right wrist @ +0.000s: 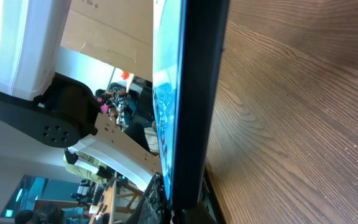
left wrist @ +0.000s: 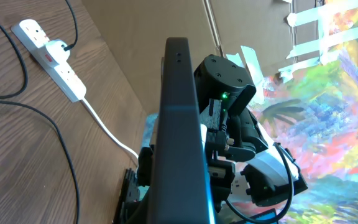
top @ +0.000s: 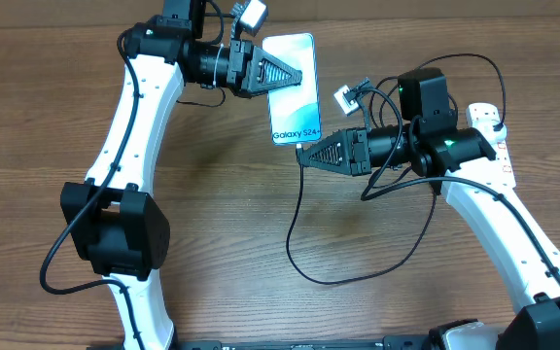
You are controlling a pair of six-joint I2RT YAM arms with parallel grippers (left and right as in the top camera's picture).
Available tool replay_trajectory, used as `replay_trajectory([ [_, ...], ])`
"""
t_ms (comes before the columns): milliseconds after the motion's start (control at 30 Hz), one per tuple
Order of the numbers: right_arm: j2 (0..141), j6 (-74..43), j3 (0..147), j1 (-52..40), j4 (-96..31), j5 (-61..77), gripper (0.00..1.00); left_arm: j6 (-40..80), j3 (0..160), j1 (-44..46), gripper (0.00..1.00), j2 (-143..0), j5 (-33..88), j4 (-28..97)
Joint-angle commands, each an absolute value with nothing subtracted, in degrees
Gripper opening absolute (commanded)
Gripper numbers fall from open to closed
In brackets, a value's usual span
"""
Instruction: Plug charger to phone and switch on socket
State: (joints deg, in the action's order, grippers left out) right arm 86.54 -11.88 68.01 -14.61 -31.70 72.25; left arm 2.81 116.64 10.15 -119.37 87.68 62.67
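Note:
The phone (top: 295, 102) is lit, reads "Galaxy S24+", and is held up above the table between both arms. My left gripper (top: 282, 74) is shut on its upper left edge; in the left wrist view the phone (left wrist: 179, 137) runs edge-on out of the jaws. My right gripper (top: 305, 154) is shut at the phone's bottom edge, where the black charger cable (top: 294, 224) starts and loops down over the table. The connector tip is hidden behind the phone's end (right wrist: 194, 93) and the fingers (right wrist: 154, 200). The white socket (left wrist: 55, 59) lies at the far right with a plug (left wrist: 58, 46) in it.
In the overhead view the right arm covers part of the socket (top: 490, 124). The strip's thick white cord (left wrist: 107, 127) trails across the table. Black cable loops (top: 358, 277) lie on the wood in front. A cardboard wall (top: 436, 19) borders the back.

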Motion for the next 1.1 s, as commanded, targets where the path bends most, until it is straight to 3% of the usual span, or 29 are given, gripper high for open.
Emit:
replay_trajectory([
  [0,86.32,-11.94,68.49,-12.88,-30.44,72.16,0.04,1.65,117.84,11.07,0.04,-117.62,89.36,63.16],
  [1067,86.32,-11.99,68.49,-13.17,-30.46,72.16,0.04,2.37,117.84,11.70,0.04,-117.62,89.43,63.20],
])
